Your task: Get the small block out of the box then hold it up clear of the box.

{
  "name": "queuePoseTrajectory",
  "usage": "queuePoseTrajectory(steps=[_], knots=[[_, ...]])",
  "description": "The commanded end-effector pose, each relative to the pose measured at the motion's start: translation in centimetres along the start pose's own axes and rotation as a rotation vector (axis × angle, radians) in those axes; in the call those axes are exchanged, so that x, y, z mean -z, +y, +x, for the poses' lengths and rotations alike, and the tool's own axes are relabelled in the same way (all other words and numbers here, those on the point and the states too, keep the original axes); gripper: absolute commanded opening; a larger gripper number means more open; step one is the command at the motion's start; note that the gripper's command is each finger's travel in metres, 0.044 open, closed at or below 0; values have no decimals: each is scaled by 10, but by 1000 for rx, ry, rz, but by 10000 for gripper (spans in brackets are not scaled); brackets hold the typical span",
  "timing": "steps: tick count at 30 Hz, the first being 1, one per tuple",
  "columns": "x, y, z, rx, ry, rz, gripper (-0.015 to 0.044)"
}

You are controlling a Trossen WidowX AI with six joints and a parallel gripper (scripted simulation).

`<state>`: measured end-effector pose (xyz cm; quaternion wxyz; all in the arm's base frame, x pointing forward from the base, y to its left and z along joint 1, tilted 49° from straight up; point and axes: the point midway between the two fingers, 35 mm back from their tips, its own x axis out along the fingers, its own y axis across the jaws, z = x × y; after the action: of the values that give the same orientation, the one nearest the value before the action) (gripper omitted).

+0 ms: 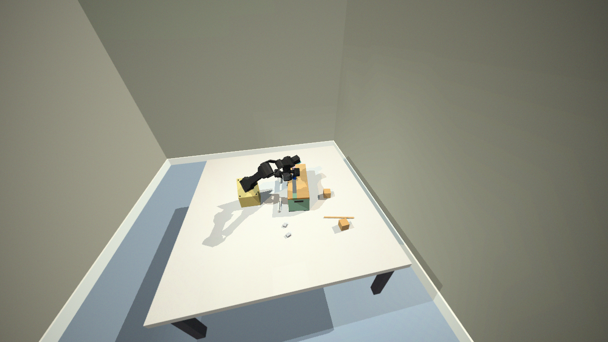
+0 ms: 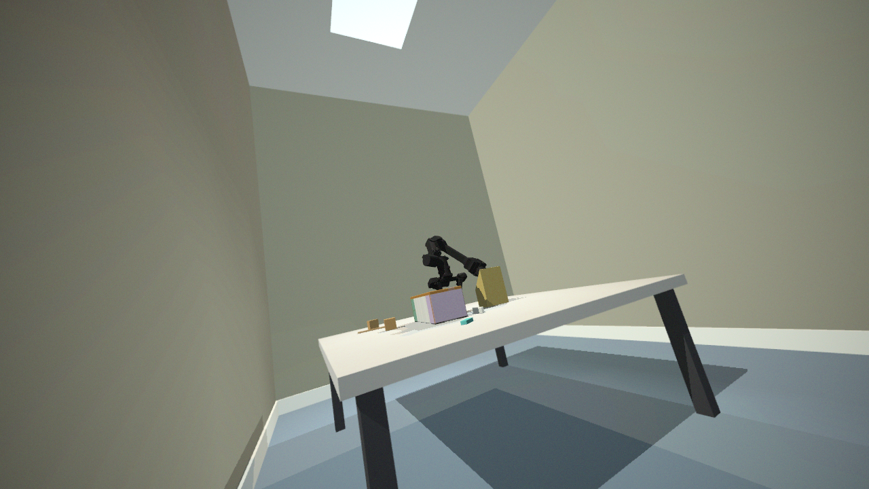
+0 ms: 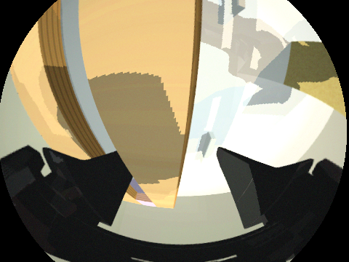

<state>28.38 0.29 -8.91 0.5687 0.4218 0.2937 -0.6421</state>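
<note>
The box (image 1: 298, 189) (image 3: 80, 73) has an orange top with a grey-blue slot along it and a green end face with a dark slit. In the exterior view its near end (image 2: 440, 305) is lilac. My gripper (image 1: 290, 174) hovers just above the far end of the box top, open and empty. In the wrist view the fingers straddle the long edge of the orange top (image 3: 141, 78). I cannot see a block inside the box. A small teal piece (image 2: 466, 320) lies on the table beside the lilac end; I cannot tell if it is the block.
The arm stands on a yellow pedestal (image 1: 248, 194) left of the box. Two orange cubes (image 1: 327, 193) (image 1: 344, 223) and a thin stick (image 1: 338, 217) lie to the right. A grey rod (image 1: 279, 207) and two small grey bits (image 1: 286, 229) lie in front.
</note>
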Motion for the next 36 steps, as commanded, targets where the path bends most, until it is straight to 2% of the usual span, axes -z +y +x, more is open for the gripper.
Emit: queuePoseTrajectory(steps=[1,36], knots=[[5,-1,3,4,3,2,400],[38,-1,14,4,5,3,400]])
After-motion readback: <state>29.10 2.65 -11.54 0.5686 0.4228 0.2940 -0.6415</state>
